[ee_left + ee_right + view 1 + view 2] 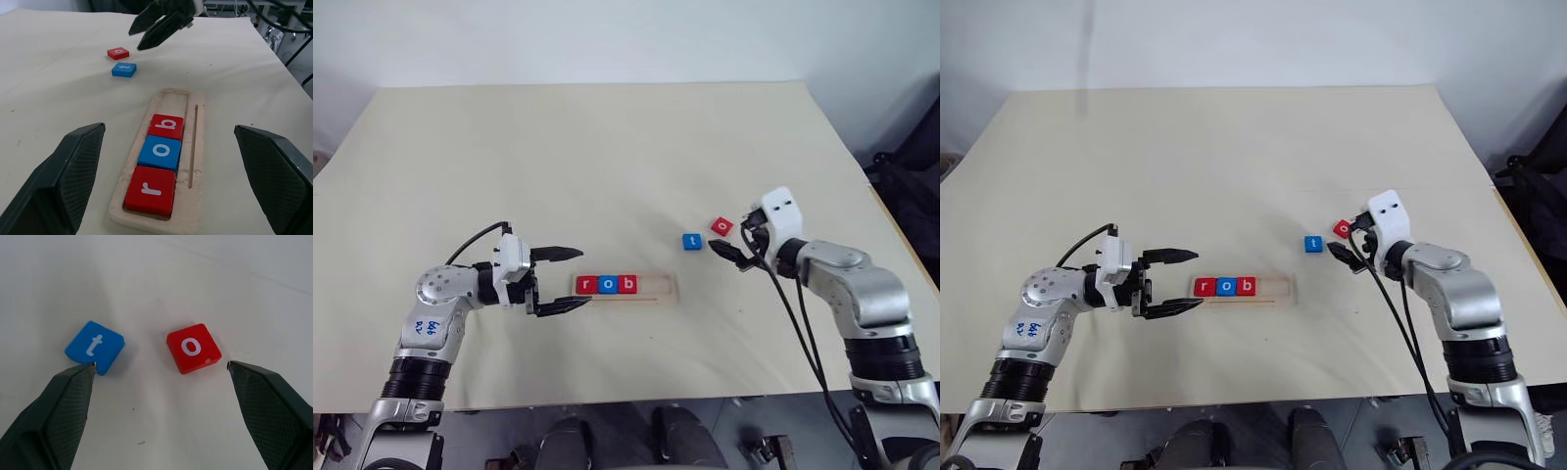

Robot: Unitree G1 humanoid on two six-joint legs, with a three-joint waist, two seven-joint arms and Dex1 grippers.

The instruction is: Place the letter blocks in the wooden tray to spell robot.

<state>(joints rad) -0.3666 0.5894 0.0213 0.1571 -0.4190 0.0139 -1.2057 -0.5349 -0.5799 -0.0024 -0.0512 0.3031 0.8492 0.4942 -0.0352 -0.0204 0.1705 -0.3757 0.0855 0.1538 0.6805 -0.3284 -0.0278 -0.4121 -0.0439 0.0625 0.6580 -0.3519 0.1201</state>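
A: Left pincer (560,280) is hanging wide open at the wooden tray (658,286), where r, o, b (166,126) are sitting in the groove.

B: Right pincer (159,377), open and empty, is framing the red o (193,348) beside the blue t (95,346) on the desk (607,147). It should straddle the o alone.

A: Contact isn't readable; the tray's near end is getting cropped.

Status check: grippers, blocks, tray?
Left gripper open by wooden tray. Right gripper open over red o, blue t. R-o-b seated.
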